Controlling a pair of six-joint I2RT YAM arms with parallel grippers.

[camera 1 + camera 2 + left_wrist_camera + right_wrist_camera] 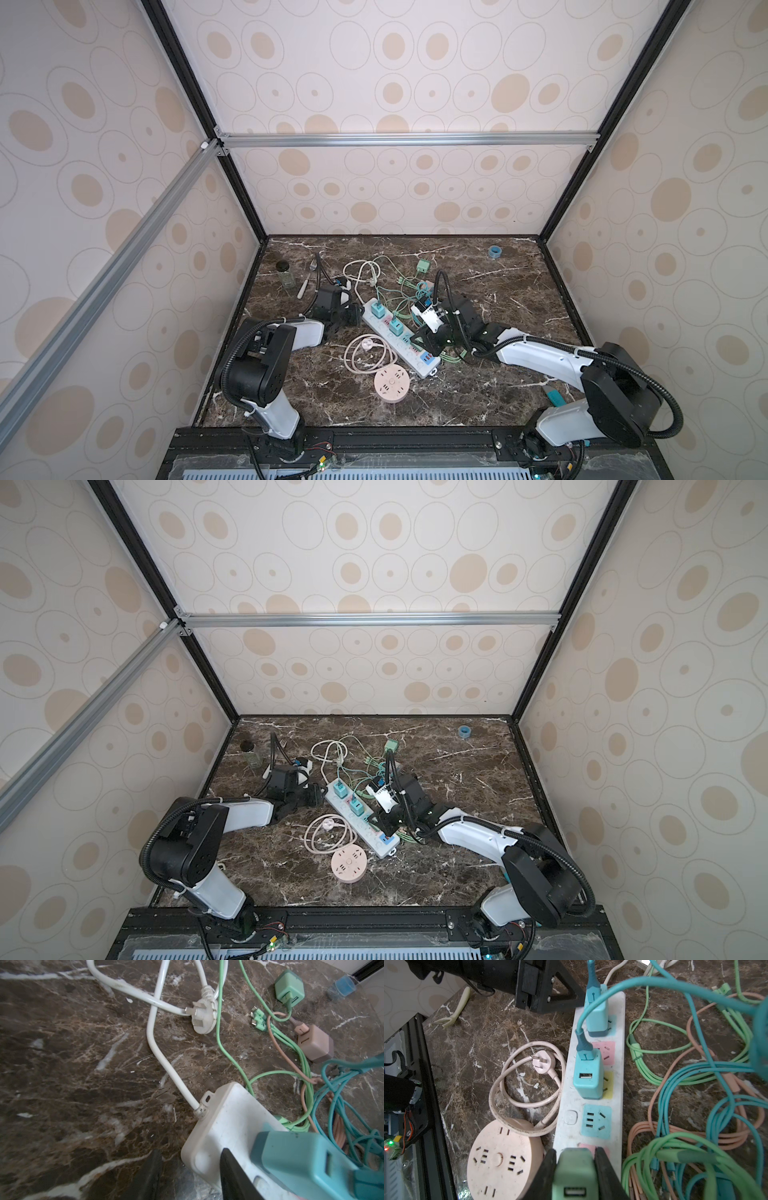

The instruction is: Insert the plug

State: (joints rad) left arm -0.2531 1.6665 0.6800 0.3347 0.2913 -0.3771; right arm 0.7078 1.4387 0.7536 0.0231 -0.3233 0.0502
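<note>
Green plug (576,1176): clamped in the right gripper (575,1152), USB port up, over the near end of the strip (618,1076) at a pink socket. I cannot tell whether its prongs are in.
Right gripper: black fingers (548,1169) pressed onto both sides of the green plug.
Left gripper (190,1152): fingers apart, astride a corner of the strip's far end, just beside the white cord (166,1064); no squeeze shows.
Strip: white, lying aslant on the marble table (477,1043); two blue plugs (597,1016) (588,1076) sit in its far sockets, and a blue socket (596,1122) is free.
Cables (695,1126): green, teal and pink, tangled beside the strip.
Round socket (500,1159): pink, near the strip's near end, its cord looped.
</note>
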